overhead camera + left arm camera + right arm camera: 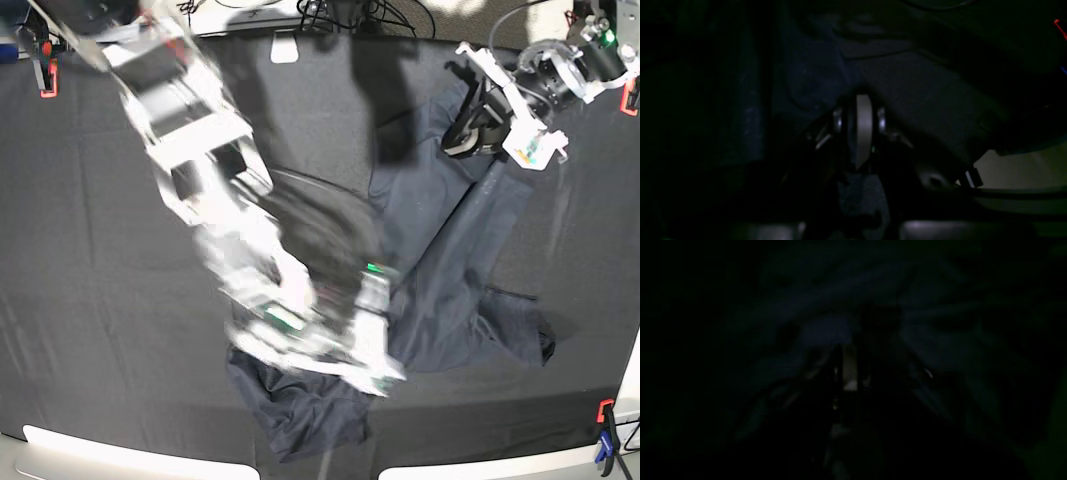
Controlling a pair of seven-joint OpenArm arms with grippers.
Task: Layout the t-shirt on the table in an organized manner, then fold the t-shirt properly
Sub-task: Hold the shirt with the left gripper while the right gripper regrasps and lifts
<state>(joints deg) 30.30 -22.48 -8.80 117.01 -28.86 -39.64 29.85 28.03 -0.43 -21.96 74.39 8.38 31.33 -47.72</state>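
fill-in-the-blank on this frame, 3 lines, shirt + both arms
1. The t-shirt lies stretched, not yet ____.
2. In the base view the left gripper grips the shirt's far end at the ____ of the picture.
3. The blurred right gripper is over the shirt's ____ end.
Missing words: folded; right; near
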